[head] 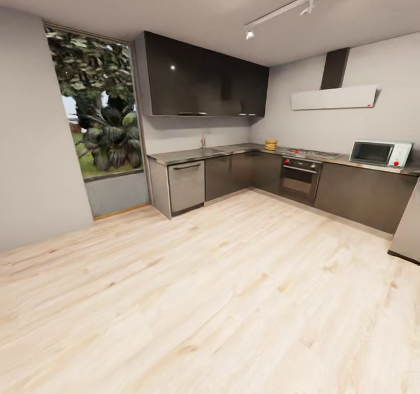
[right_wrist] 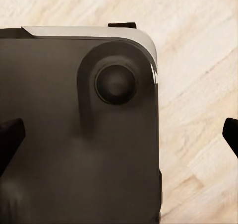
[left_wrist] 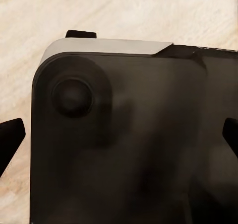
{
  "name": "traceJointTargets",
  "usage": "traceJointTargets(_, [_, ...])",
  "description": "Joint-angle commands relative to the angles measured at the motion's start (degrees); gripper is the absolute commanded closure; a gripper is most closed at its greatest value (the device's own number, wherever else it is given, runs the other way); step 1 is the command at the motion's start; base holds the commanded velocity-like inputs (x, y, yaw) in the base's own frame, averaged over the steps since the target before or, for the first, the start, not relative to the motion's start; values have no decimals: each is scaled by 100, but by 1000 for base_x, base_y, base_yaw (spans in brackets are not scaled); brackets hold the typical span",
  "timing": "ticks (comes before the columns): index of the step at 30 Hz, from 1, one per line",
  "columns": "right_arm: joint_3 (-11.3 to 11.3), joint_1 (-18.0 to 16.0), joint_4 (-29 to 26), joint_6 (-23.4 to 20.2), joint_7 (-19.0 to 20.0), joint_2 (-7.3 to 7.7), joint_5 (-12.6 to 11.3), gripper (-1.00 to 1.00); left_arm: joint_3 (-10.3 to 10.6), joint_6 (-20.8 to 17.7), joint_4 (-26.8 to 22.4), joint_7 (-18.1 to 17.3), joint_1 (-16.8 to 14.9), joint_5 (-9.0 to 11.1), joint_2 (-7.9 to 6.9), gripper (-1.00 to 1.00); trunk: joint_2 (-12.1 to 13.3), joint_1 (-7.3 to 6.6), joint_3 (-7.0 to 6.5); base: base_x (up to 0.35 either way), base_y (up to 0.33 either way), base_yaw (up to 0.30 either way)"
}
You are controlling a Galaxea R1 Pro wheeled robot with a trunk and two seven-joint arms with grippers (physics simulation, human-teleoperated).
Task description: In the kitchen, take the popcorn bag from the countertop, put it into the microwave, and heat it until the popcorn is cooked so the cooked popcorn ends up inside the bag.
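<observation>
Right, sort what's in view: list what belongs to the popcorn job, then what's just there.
For the job:
- popcorn bag, on the countertop near the corner
- microwave, on the counter at the right end

Just there:
- gas hob
- built-in oven
- dishwasher
- sink tap
- range hood
- wall cabinets
- window

head: far across floor, facing corner counter | wrists: close, facing down onto robot base | shared: floor
</observation>
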State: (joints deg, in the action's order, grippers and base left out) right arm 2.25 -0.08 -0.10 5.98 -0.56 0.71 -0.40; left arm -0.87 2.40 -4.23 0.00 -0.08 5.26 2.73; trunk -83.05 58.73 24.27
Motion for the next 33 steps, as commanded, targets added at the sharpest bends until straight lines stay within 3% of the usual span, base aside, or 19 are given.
traceJointTargets(1, [21, -1, 0, 17, -5, -1, -4, -100, -6, 15, 1, 0, -1, 50, 0, -100, -3, 0, 5, 0, 0, -262])
traceJointTargets(17, [30, -1, 1, 1, -14, -9, -20, -100, -1, 24, -8, -42, -1, 72, -13, -100, -3, 0, 5, 0, 0, -267])
traceJointTargets(18, [30, -1, 1, 2, -14, -9, -21, -100, -1, 24, -10, -43, -1, 101, -24, -100, -3, 0, 5, 0, 0, -271])
traceJointTargets(22, [30, -1, 1, 0, -10, -9, -14, -100, 10, 22, -16, -44, -1, 610, -56, -100, -3, 0, 5, 0, 0, -271])
traceJointTargets(33, [30, -1, 1, -1, -9, -9, -13, -100, 16, 25, -17, -44, -1, 726, -48, -100, -3, 0, 5, 0, 0, -271])
